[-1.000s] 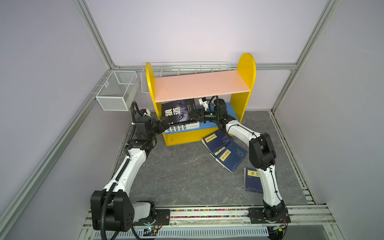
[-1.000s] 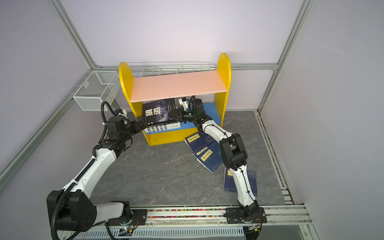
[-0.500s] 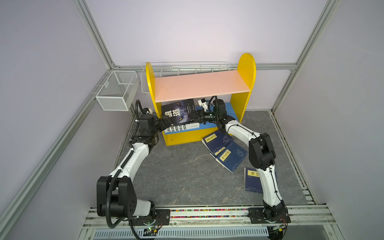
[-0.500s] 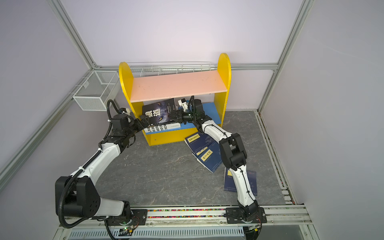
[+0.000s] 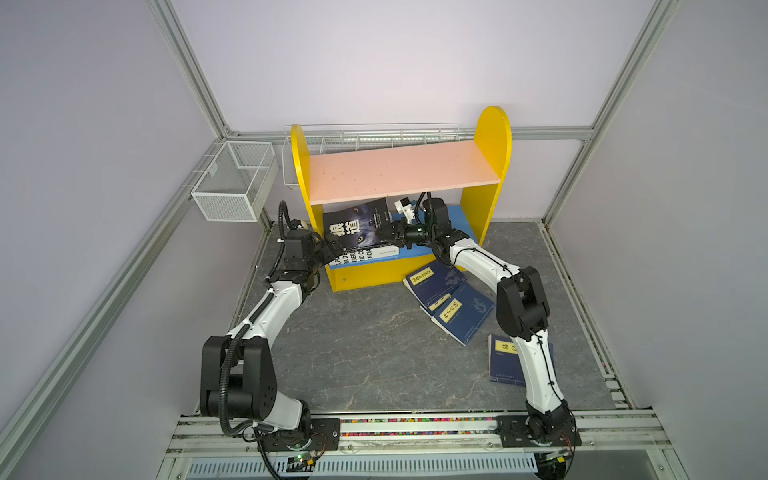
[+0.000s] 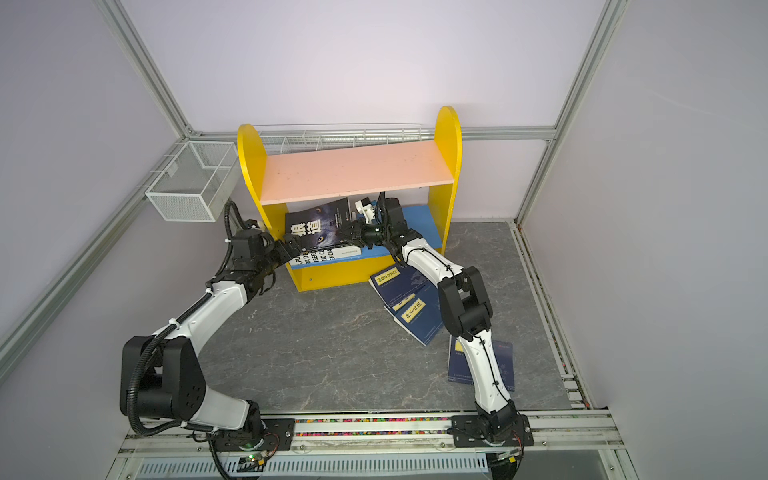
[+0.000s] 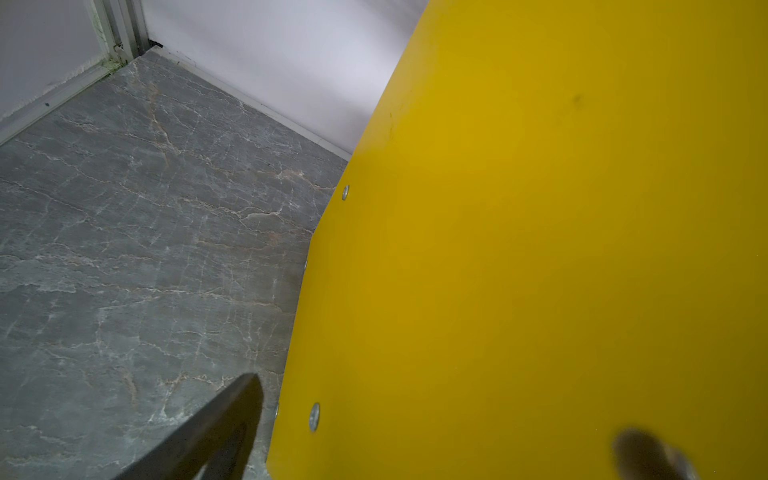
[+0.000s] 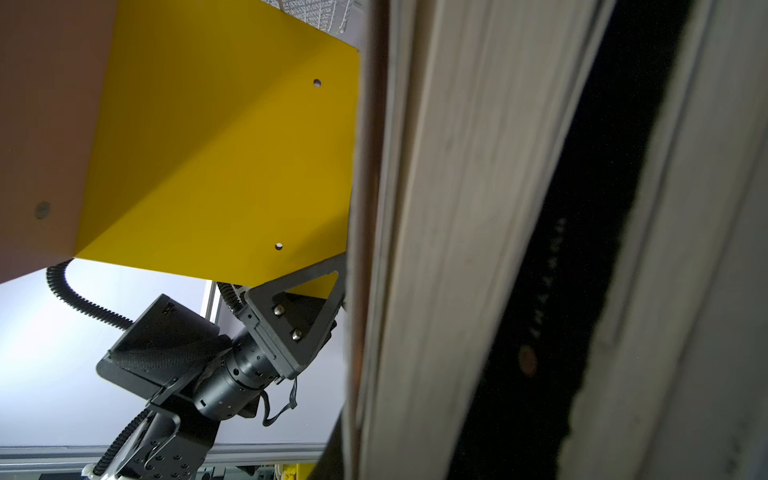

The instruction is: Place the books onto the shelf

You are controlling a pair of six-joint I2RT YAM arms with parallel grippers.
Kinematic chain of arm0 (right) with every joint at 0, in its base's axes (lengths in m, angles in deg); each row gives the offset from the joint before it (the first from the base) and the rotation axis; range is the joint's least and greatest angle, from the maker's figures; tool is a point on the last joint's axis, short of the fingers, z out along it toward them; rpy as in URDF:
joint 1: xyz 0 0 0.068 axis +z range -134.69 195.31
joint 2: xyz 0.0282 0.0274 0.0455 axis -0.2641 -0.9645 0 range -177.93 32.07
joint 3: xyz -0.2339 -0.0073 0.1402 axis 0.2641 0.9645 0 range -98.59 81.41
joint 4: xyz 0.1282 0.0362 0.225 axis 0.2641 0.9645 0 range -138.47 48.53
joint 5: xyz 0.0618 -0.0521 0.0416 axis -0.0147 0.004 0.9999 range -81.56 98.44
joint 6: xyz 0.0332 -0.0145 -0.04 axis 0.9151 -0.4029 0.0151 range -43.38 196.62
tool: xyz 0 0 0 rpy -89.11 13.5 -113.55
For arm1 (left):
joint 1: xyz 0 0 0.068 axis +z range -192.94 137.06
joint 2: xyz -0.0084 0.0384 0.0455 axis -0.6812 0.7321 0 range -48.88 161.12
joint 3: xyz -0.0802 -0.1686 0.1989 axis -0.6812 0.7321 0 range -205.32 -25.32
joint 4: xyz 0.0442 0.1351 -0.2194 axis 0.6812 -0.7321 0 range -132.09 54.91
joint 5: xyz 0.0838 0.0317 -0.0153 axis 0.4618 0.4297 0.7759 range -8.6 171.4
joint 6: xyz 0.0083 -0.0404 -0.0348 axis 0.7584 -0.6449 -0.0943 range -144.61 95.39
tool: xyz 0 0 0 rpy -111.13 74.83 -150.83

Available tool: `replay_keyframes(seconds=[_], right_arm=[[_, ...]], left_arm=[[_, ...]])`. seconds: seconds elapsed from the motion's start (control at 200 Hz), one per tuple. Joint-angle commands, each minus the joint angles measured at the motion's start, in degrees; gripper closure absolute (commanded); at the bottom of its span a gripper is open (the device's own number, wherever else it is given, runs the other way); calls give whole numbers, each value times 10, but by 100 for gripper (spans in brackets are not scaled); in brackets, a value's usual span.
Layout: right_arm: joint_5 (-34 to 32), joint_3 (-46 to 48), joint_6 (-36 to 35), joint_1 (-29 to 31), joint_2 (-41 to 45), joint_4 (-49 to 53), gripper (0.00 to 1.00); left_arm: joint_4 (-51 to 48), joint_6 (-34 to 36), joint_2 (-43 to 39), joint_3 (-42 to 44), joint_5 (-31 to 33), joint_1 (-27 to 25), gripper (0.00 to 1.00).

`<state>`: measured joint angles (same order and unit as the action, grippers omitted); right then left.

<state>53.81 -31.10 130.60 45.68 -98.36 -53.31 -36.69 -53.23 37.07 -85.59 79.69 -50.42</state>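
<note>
Our wide-open left end effector point(image 5: 333, 246) has come closer to the left side of the shelf point(image 5: 496, 137), while the right end effector point(image 5: 388, 237) grips the black book point(image 5: 353, 226), tilted over the white book point(image 5: 368, 254) on the lower board point(image 5: 467, 222), so we think this book is nearly placed.

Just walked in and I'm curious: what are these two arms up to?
They are shelving books. The right gripper grips a black book, tilted over a white book on the blue lower board of the shelf. The left gripper stands open by its left side. Several navy books lie on the grey surface.
</note>
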Motion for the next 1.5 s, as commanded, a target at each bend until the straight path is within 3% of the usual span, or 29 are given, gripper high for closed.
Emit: replay_keyframes(seconds=[0.0, 0.115, 0.325, 0.505, 0.61, 0.935, 1.495], right_arm=[[-21, -20, -43, 14, -4, 30, 85], [-22, -37, -57, 9, 1, 50, 80], [-51, -82, -102, -4, 11, 122, 61], [-68, -122, -126, -30, 11, 179, 57], [-106, -123, -167, -32, 24, 221, 59], [-91, -129, -167, -20, 11, 203, 80], [-124, -133, -170, -9, 0, 212, 78]], left_arm=[[-47, 17, 32, -14, 37, -2, 2], [-62, 23, 43, -19, 34, -2, 3], [-62, 19, 39, -14, 37, -2, 3], [-64, 21, 33, -19, 35, -2, 3], [-62, 19, 33, -23, 30, -2, 3], [-53, 12, 29, -20, 13, -2, 3], [-25, 6, -71, -3, -36, -2, 0]])
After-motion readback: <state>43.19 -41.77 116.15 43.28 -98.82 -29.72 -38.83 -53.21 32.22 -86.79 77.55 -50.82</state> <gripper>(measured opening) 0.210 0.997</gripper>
